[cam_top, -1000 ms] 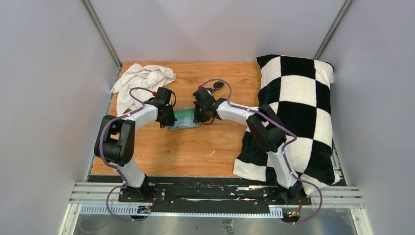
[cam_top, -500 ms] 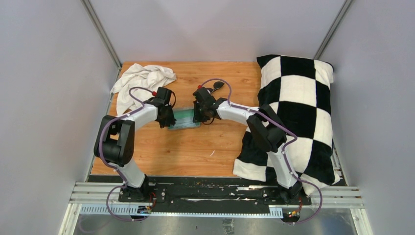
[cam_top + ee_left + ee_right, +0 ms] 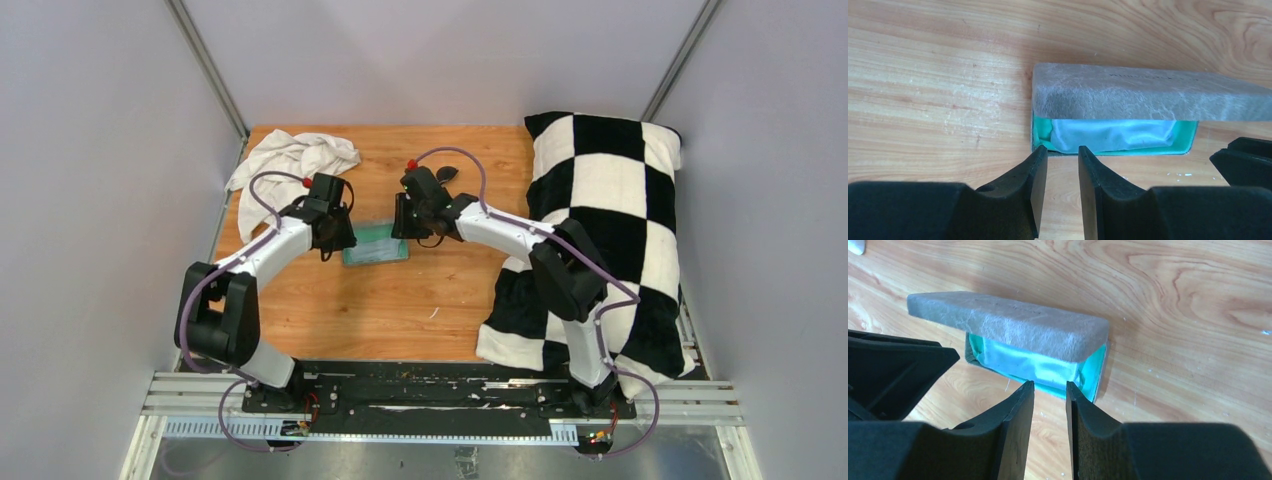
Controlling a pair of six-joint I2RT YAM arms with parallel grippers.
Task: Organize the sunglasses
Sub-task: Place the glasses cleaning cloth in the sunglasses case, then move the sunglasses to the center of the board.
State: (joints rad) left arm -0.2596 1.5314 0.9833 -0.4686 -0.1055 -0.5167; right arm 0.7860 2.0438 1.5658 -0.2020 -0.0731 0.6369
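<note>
Lying on the table [image 3: 300, 300] just beyond the right gripper [image 3: 1049, 385], on its far side, is a small dark oval shape that I take for the sunglasses [image 3: 447, 172]. The wrist hides part of it, so I cannot tell its long axis. The case [image 3: 1128, 92] sits between both grippers, its long axis running from one to the other. Its lid hangs half shut over the teal lining, with a pale cloth [image 3: 1113, 135] inside. The left gripper [image 3: 1060, 150] and the right gripper each have the fingers almost together, with a thin gap and nothing held. I judge that the right arm is nearer to the sunglasses, and it would need to turn away from the case to reach them.
</note>
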